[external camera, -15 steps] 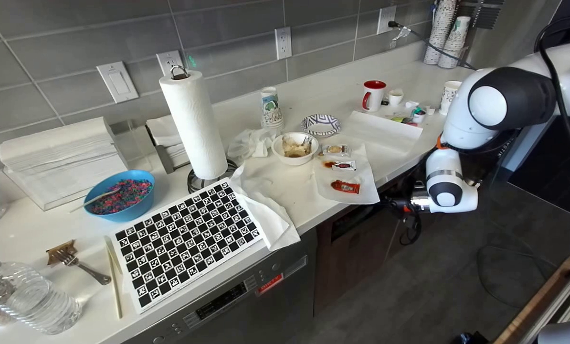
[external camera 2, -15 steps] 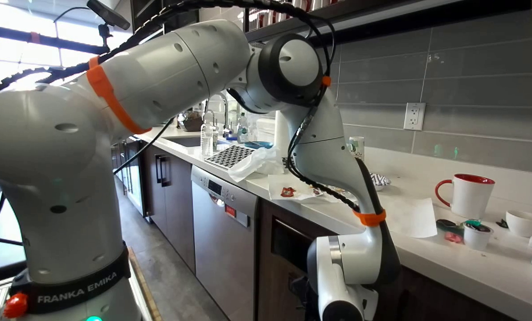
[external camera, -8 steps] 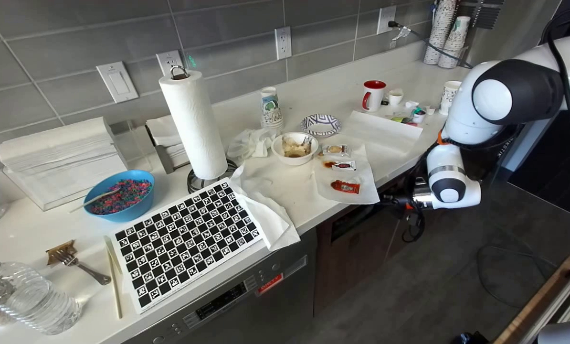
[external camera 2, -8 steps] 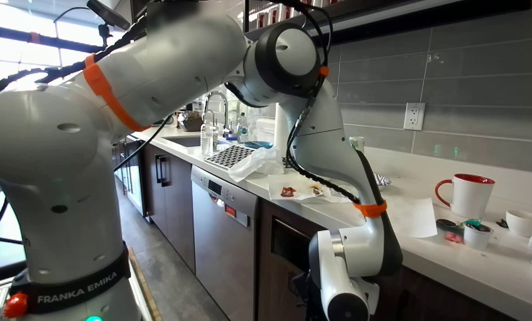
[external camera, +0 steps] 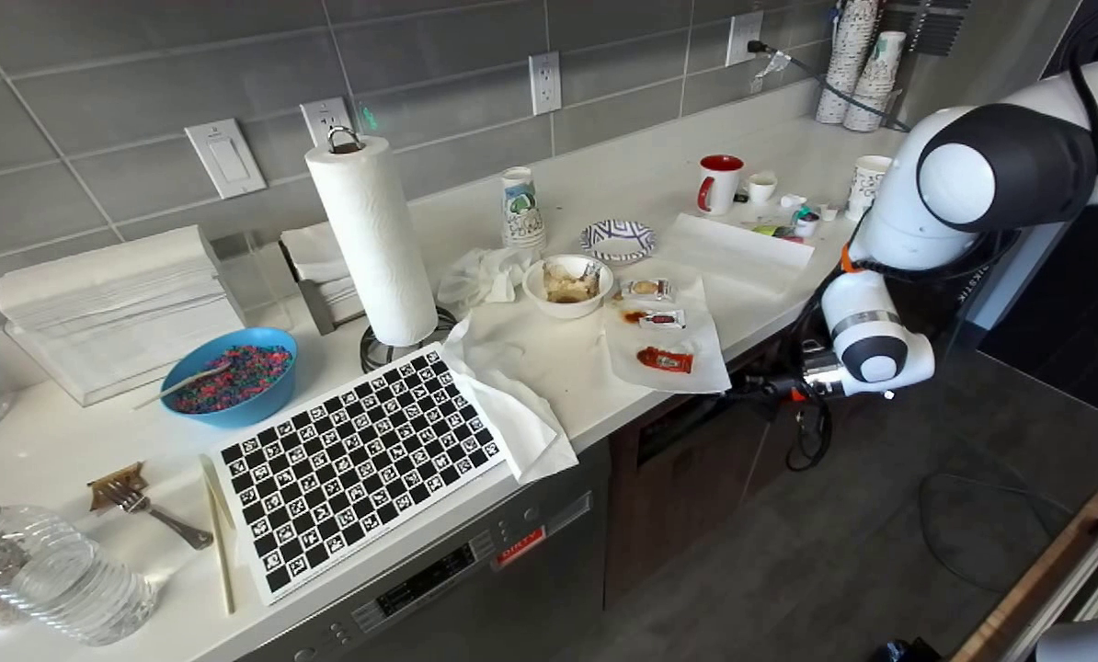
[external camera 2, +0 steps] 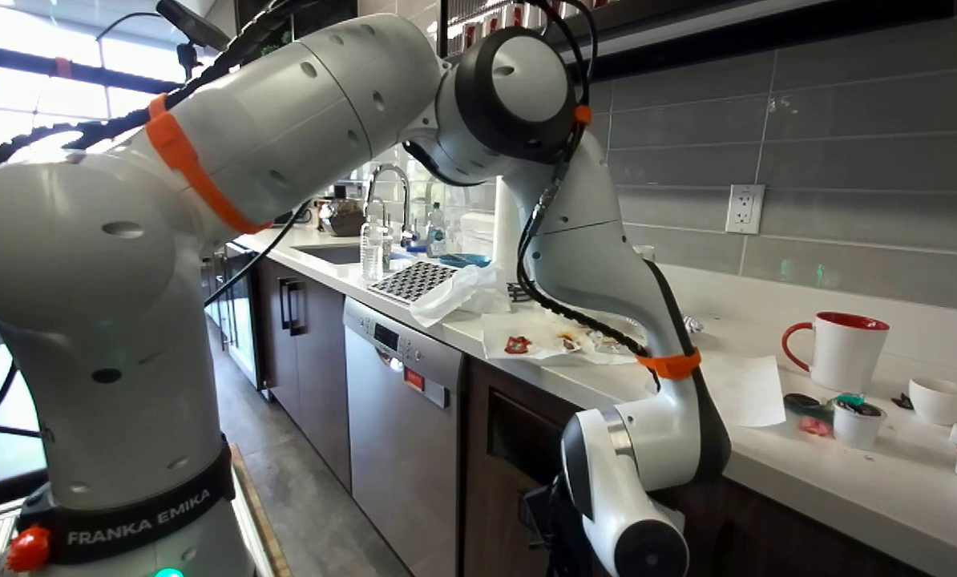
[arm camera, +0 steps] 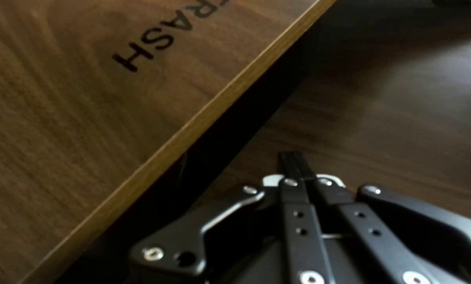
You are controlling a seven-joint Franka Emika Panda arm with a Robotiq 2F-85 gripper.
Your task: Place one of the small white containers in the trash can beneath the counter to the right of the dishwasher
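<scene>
- The off-white counter (external camera: 572, 368), longest of all.
- The dishwasher (external camera 2: 402, 449), set beneath the counter.
- A wooden panel (arm camera: 113, 126) below the counter, lettered "RASH" where legible.
- The gripper (arm camera: 292, 154), below the counter's edge, its fingers clenched together; whether a white shape (arm camera: 273, 180) behind them is held cannot be told.
- The red-and-white mug (external camera 2: 849, 353), on the counter.
- The small white containers (external camera 2: 857, 426), also on the counter.

Glare blew out the windows (external camera 2: 54, 96) in an exterior view; the counter (external camera: 572, 368) lay bright, the wood (arm camera: 377, 126) dim and blurred in the wrist view.
</scene>
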